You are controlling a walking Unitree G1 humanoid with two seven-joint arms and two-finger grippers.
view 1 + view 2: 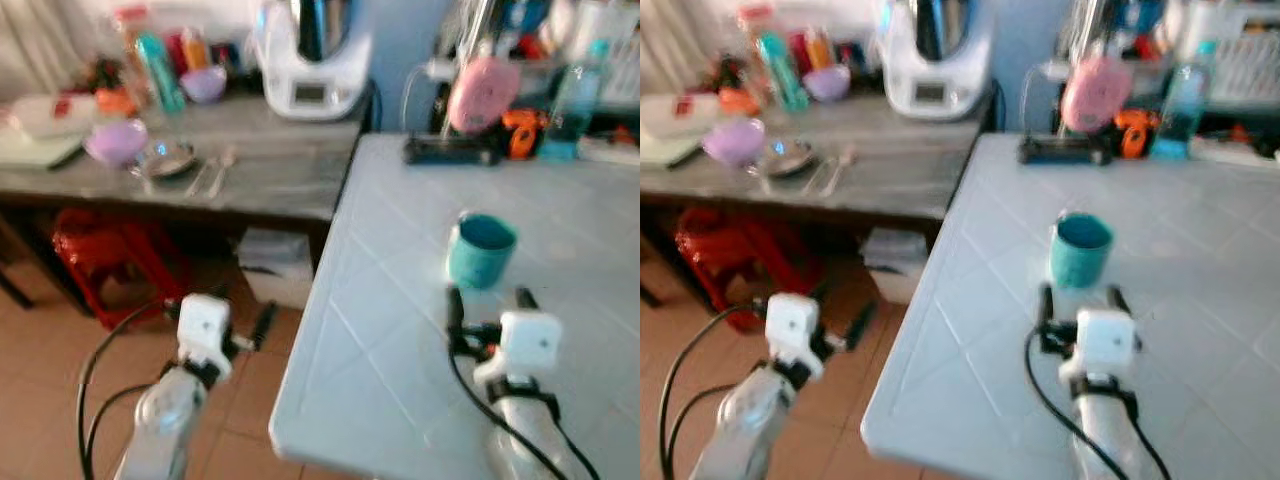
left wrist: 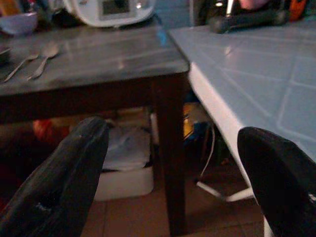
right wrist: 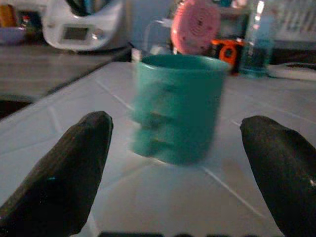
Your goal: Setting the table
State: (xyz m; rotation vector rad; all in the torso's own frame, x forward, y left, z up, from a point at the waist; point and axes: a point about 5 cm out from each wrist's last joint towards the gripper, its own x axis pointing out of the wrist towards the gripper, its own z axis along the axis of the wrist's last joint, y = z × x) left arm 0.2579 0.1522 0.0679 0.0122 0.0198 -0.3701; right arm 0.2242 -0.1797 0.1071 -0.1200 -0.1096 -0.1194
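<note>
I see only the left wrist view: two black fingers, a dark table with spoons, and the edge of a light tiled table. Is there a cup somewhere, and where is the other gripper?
Observer: Yes. A teal cup stands upright on the light tiled table, and the right gripper is just in front of it, fingers open, not touching.
Operator: Is the cup between its fingers?
Observer: Not yet. In the right wrist view the cup stands beyond the fingertips, centred in the gap.
Operator: And what else is on the dark table?
Observer: A purple bowl and a metal dish left of the spoons, with a white appliance behind.
Operator: Where is my left gripper?
Observer: The left gripper is over the floor, beside the tiled table's edge.
</note>
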